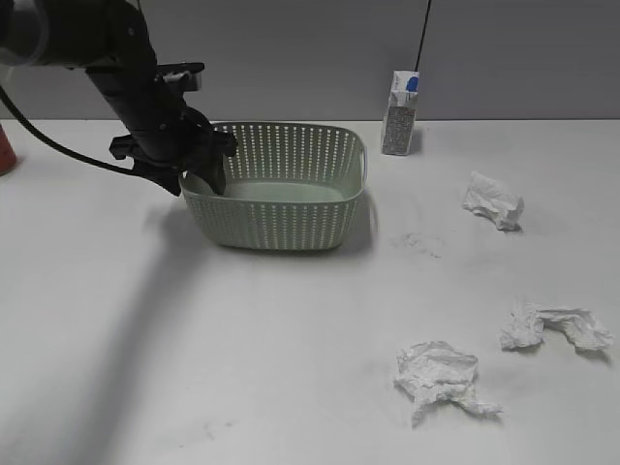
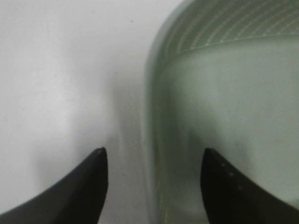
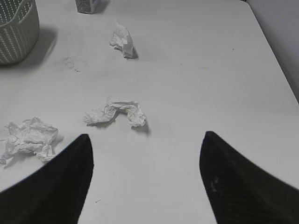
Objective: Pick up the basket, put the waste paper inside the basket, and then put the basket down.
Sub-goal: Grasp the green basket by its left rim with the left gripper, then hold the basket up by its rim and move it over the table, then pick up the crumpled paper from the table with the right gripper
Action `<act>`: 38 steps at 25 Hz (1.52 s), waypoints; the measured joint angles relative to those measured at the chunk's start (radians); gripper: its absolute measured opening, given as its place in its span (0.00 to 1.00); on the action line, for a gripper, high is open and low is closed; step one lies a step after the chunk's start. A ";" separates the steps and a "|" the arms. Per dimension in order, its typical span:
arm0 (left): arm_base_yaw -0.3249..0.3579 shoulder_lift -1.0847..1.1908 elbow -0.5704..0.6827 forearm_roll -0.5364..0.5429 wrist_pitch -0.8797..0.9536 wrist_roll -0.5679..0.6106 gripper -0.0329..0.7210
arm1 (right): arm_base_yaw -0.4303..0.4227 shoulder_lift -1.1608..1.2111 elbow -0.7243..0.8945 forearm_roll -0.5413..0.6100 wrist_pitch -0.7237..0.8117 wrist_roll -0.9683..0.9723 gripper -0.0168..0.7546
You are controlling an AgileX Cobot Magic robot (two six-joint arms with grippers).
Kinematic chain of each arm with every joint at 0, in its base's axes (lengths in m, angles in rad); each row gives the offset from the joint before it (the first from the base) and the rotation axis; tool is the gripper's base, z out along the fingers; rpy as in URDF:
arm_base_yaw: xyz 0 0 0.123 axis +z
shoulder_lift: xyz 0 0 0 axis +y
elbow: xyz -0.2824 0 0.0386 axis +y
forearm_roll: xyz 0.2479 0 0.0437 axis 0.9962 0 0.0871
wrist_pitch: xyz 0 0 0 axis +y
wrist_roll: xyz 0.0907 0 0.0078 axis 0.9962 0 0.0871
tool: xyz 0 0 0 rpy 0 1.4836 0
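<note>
The pale green slotted basket point(image 1: 281, 189) stands on the white table at centre-left. My left gripper point(image 1: 199, 179) is open and straddles the basket's left end wall, one finger outside and one inside; in the left wrist view the wall point(image 2: 159, 140) runs between the open fingertips point(image 2: 152, 161). Three crumpled white paper wads lie on the right: one far point(image 1: 492, 201), one at the right point(image 1: 555, 326), one near point(image 1: 438, 376). My right gripper point(image 3: 145, 149) is open and empty above bare table, with the wads ahead of it point(image 3: 114, 112), point(image 3: 29, 138), point(image 3: 122, 40). The right arm is out of the exterior view.
An upright white-grey carton with a blue mark point(image 1: 401, 112) stands behind the basket to the right. A red object point(image 1: 5, 150) sits at the far left edge. The table's right edge point(image 3: 275, 51) runs beside a grey wall.
</note>
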 joint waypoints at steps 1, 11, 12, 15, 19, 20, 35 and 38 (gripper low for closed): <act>0.000 0.000 -0.001 0.000 0.001 0.000 0.64 | 0.000 0.000 0.000 0.000 0.000 0.000 0.76; 0.000 0.000 -0.005 0.000 0.065 0.000 0.06 | 0.000 0.000 0.000 0.101 0.000 0.001 0.76; 0.000 -0.002 -0.005 -0.003 0.078 0.000 0.05 | 0.000 0.000 0.000 0.113 -0.001 0.001 0.76; 0.002 -0.021 -0.005 0.004 0.122 -0.012 0.05 | 0.000 0.000 0.000 0.126 -0.001 0.001 0.76; 0.004 -0.110 0.049 0.010 0.134 -0.042 0.05 | 0.000 0.000 0.000 0.132 -0.001 0.001 0.76; 0.004 -0.147 0.087 0.011 0.118 -0.051 0.05 | 0.000 0.000 0.000 0.132 -0.001 0.001 0.76; 0.002 -0.616 0.775 -0.009 -0.158 -0.097 0.05 | 0.000 0.340 -0.032 0.133 -0.156 -0.033 0.76; 0.002 -0.617 0.811 -0.009 -0.171 -0.097 0.05 | 0.000 0.590 -0.089 0.133 -0.226 -0.081 0.76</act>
